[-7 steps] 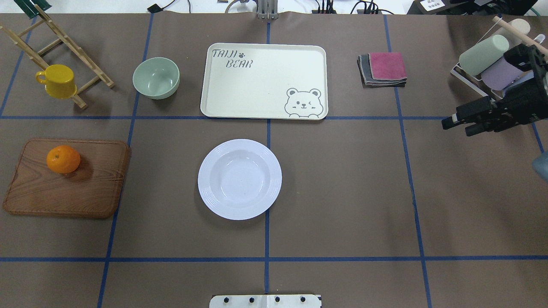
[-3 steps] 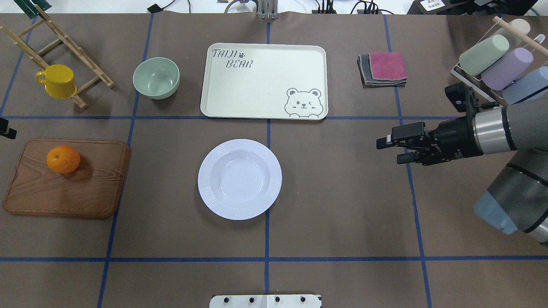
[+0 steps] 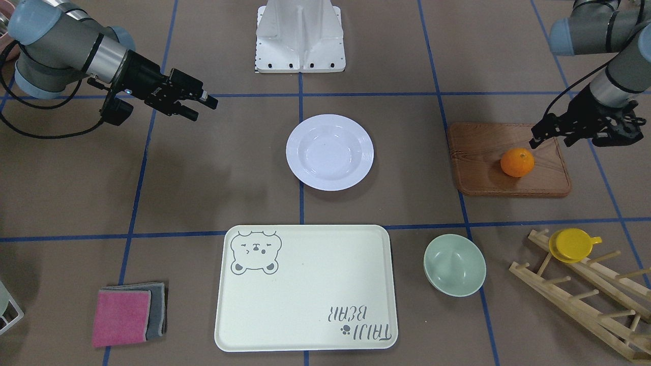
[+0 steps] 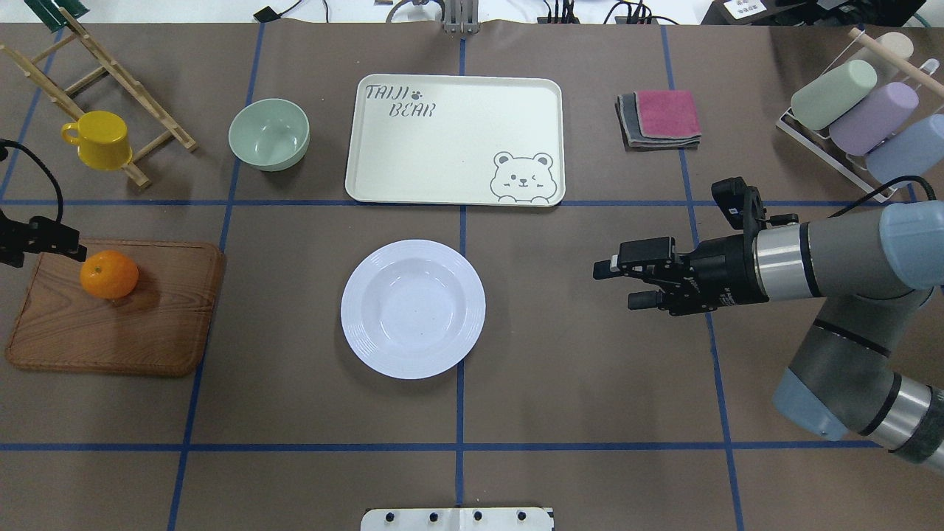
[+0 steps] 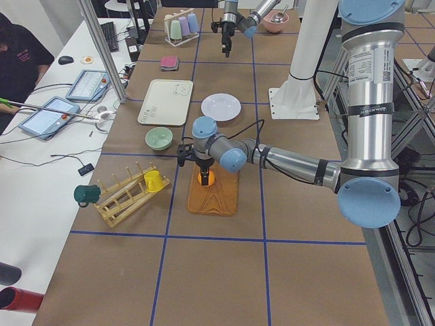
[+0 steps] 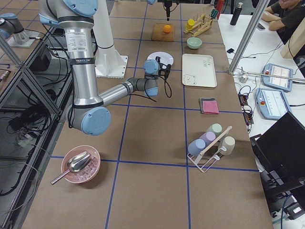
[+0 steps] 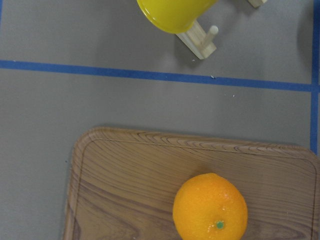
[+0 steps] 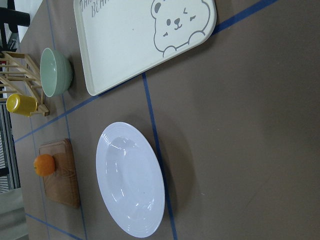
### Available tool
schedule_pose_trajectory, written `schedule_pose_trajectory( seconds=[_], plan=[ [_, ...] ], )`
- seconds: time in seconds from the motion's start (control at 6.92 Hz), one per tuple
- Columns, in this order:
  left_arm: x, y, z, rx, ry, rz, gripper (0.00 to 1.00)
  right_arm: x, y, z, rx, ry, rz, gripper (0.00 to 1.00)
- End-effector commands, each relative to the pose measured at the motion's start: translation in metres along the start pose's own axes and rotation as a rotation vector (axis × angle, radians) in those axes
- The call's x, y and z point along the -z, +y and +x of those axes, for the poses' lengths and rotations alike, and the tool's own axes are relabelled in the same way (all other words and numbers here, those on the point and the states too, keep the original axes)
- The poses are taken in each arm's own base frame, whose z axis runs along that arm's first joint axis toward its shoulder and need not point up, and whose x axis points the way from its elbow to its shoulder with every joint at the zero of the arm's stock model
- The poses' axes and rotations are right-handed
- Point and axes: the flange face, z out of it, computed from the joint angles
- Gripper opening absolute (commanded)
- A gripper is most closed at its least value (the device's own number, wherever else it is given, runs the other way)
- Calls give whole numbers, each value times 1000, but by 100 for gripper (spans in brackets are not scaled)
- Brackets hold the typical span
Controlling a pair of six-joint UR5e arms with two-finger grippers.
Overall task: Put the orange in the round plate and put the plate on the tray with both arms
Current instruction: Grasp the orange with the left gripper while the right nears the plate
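The orange (image 4: 109, 274) rests on the far left part of a brown wooden board (image 4: 147, 332); the left wrist view shows it (image 7: 210, 207) just below the camera. My left gripper (image 3: 552, 142) hovers open over the board's far corner, close beside the orange (image 3: 517, 162) and apart from it. The white round plate (image 4: 413, 308) sits bare at the table's middle. My right gripper (image 4: 616, 285) is open and holds nothing, pointing at the plate from some way off on its right. Beyond the plate lies the cream bear tray (image 4: 453, 140) with nothing on it.
A pale-green bowl (image 4: 268, 134) stands left of the tray. A yellow cup (image 4: 99, 140) hangs on a wooden rack (image 4: 158, 118) at the far left. Folded cloths (image 4: 660, 118) and a rack of pastel cups (image 4: 848, 110) are at the far right.
My right arm has swung in from the right edge toward the plate. The left gripper has come in from the left edge to the orange's side.
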Motion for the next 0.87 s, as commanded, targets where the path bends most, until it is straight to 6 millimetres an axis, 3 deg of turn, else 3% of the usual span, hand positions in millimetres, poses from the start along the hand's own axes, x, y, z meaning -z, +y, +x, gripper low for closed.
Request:
schedule_pose_trajectory(
  seconds=[0.0, 0.43, 0.72],
  plan=[
    [-31, 8, 35, 17, -16, -12, 99, -9, 7, -4, 0, -12, 6, 100],
    [-44, 7, 25, 25, -37, -27, 99, -31, 26, -3, -2, -31, 48, 100],
    [-54, -3, 27, 34, -43, -31, 99, -31, 32, -1, 11, -72, 43, 100]
  ],
)
